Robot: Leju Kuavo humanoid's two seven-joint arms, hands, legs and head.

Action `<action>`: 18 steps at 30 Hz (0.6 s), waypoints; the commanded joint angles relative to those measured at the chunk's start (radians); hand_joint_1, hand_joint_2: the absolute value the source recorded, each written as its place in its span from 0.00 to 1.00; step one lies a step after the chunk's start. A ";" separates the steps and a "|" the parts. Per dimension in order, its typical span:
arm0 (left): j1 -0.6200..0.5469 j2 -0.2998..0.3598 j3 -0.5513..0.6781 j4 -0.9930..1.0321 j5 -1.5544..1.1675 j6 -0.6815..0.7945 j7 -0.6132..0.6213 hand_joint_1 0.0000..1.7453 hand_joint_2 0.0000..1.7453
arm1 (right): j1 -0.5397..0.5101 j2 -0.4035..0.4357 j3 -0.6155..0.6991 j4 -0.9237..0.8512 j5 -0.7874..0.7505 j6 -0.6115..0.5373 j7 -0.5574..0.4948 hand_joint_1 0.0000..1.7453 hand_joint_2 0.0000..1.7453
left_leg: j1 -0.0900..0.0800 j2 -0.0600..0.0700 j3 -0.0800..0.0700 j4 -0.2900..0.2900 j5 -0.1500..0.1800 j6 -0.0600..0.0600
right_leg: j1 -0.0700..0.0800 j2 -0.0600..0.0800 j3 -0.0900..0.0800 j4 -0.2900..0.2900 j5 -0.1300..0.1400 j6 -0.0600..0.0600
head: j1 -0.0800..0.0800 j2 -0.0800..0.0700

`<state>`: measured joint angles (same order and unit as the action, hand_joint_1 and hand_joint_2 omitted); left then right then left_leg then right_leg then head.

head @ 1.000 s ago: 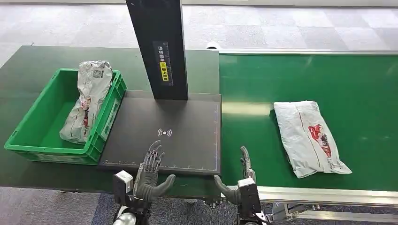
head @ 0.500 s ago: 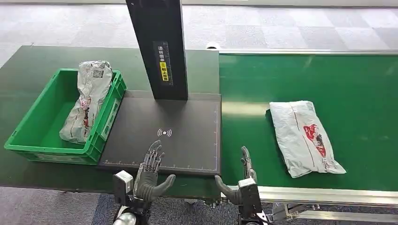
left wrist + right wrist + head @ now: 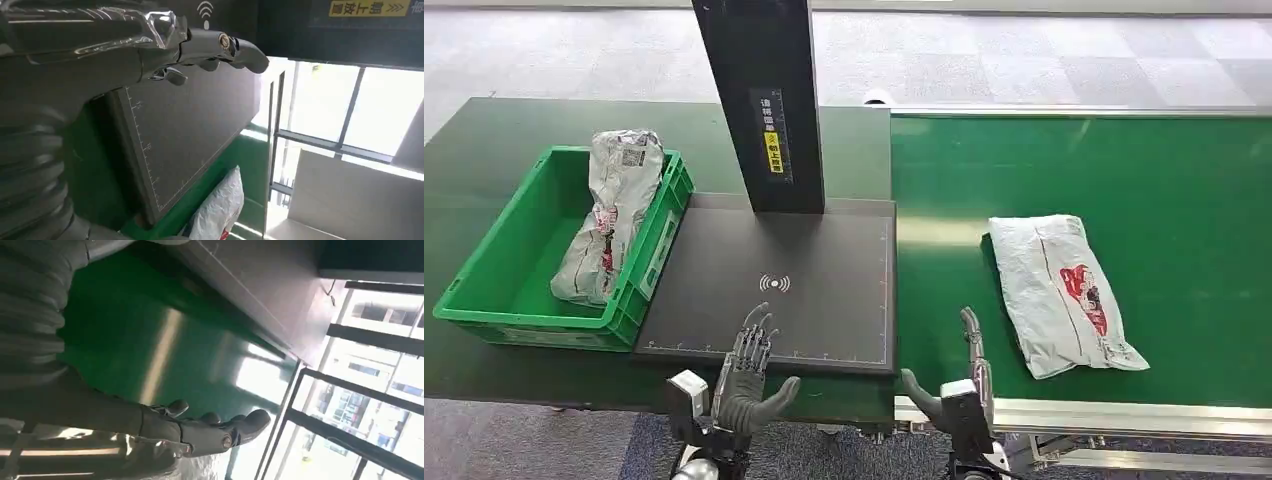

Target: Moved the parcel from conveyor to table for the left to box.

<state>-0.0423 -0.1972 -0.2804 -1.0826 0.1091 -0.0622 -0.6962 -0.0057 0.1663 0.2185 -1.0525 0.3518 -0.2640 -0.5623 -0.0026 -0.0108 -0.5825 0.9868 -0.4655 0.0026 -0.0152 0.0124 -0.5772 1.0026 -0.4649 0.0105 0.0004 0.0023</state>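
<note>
Here, both robot hands [image 3: 749, 372] [image 3: 959, 395] spread empty; parcel [image 3: 1061, 293] shows red print.

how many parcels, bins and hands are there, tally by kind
parcels: 2 (one on the belt, one in the bin)
bins: 1 (green)
hands: 2 (left hand, right hand, both holding nothing)
total: 5

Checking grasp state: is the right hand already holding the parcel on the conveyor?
No. In the head view the right hand is open and empty at the belt's near edge, apart from the parcel lying on the conveyor.
</note>
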 commanded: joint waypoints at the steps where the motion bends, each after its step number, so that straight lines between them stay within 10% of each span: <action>1: -0.009 0.010 -0.022 0.029 0.009 -0.003 -0.002 0.00 1.00 | -0.129 -0.087 -0.217 -0.026 0.100 -0.049 0.116 0.00 1.00 | 0.000 0.001 0.003 -0.002 0.000 -0.001 | 0.000 -0.002 0.003 -0.002 0.000 -0.001 | 0.000 0.000; 18: -0.077 -0.011 -0.071 0.091 -0.012 -0.042 0.027 0.00 1.00 | -0.582 -0.315 -0.428 0.708 0.321 0.156 0.558 0.00 1.00 | -0.001 0.000 0.003 0.000 0.001 0.000 | 0.000 -0.001 0.003 -0.001 0.002 0.000 | 0.000 0.000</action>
<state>-0.0763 -0.2098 -0.3132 -1.0632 0.0969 -0.1007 -0.6832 -0.4247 -0.0813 -0.1660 -0.6854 0.6348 -0.1994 -0.1143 -0.0037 -0.0110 -0.5815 0.9877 -0.4646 0.0037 -0.0159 0.0124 -0.5764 1.0026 -0.4621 0.0115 0.0000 0.0027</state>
